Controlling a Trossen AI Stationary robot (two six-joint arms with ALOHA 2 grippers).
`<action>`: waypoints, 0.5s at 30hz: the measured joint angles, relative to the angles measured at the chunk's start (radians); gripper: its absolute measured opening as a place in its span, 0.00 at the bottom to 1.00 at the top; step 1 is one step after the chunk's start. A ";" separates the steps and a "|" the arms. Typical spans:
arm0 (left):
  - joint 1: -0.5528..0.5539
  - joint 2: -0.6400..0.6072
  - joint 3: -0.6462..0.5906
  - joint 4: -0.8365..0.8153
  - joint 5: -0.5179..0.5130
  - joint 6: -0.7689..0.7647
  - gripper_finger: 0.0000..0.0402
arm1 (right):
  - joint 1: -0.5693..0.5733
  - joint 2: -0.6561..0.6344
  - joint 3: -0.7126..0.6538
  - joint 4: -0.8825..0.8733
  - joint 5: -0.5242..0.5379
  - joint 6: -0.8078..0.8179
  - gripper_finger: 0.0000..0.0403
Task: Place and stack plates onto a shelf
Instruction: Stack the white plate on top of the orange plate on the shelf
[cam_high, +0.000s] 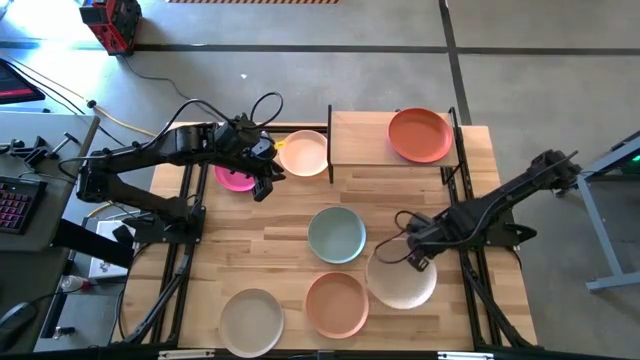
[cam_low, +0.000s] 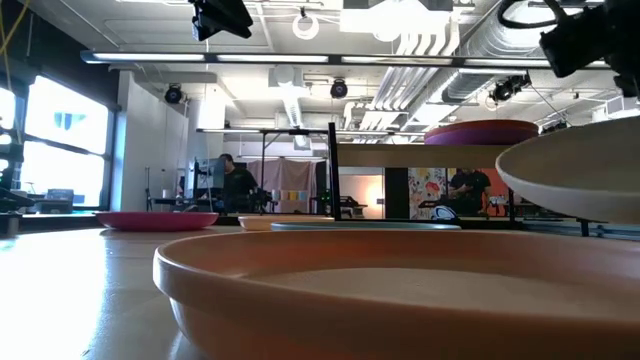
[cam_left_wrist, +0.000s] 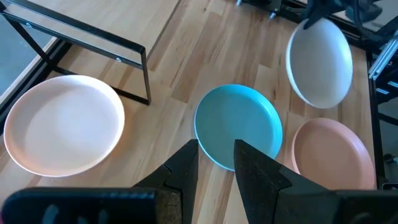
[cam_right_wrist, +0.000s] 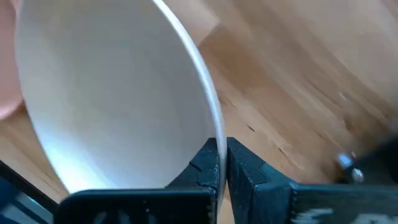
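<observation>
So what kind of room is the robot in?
Probably a big workshop or lab. The ceiling has bare pipes and ducts, the floor is plain concrete, and a person works at a bench far behind the wooden table.

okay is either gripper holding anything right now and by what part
The right gripper pinches the round off-white plate by its rim; the left gripper holds nothing.

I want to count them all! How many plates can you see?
7: orange-red on the shelf, purple hidden beneath; cream beside it; magenta under the left arm; teal mid-table; salmon and beige nearest; off-white in right jaws.
</observation>
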 joint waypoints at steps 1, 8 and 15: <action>0.000 0.000 0.000 0.000 0.000 0.000 0.22 | -0.005 -0.022 0.000 -0.017 0.003 0.029 0.00; 0.000 0.000 0.000 0.000 0.000 0.000 0.22 | -0.077 -0.174 0.000 -0.061 0.066 0.159 0.00; 0.000 0.000 0.000 0.000 0.000 0.001 0.22 | -0.204 -0.279 0.010 -0.073 0.135 0.226 0.00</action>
